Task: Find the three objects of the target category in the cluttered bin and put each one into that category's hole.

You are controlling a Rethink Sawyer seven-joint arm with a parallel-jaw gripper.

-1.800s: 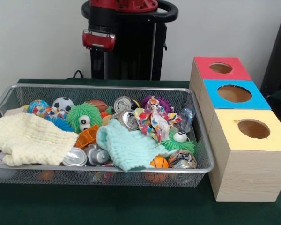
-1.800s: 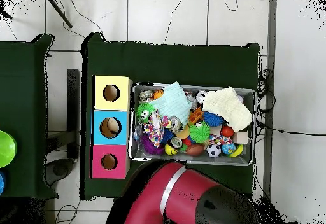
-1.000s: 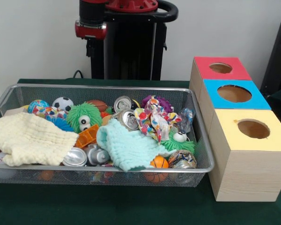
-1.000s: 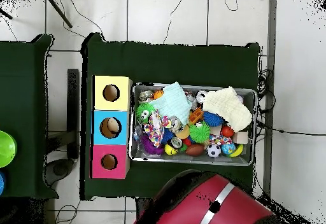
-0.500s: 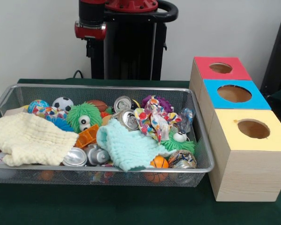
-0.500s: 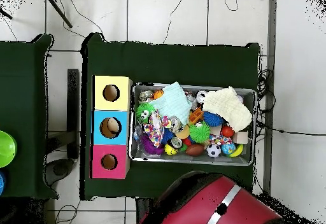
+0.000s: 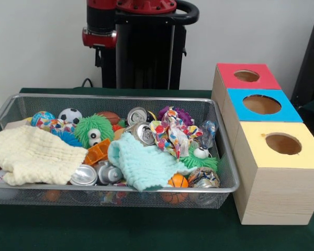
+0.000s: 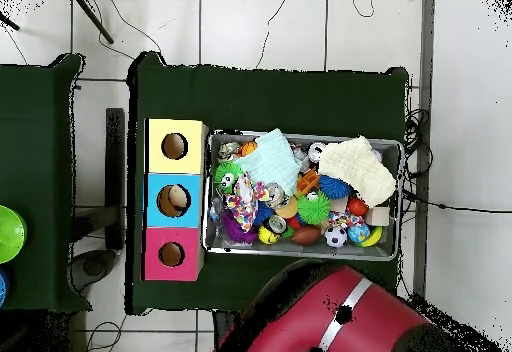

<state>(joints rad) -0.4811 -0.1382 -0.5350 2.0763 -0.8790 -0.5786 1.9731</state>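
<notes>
Lying well below arm (image 7: 100, 31): bin (image 7: 222, 157)

The red arm end (image 7: 100, 39) hangs high, its claw unclear. Below it sits the wire bin (image 7: 220, 130) of cloths, cans and balls; the three boxes (image 7: 261, 130) stand well off to its side.

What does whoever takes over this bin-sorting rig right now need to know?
Gripper: raised behind the bin, carrying nothing visible; open or shut can't be told.
Things: bin full and cluttered, with the cream cloth and teal cloth covering items. Red box, blue box and yellow box stand beside it.
Done: no placement evident.
Left: find all three targets and drop each in its hole.
</notes>
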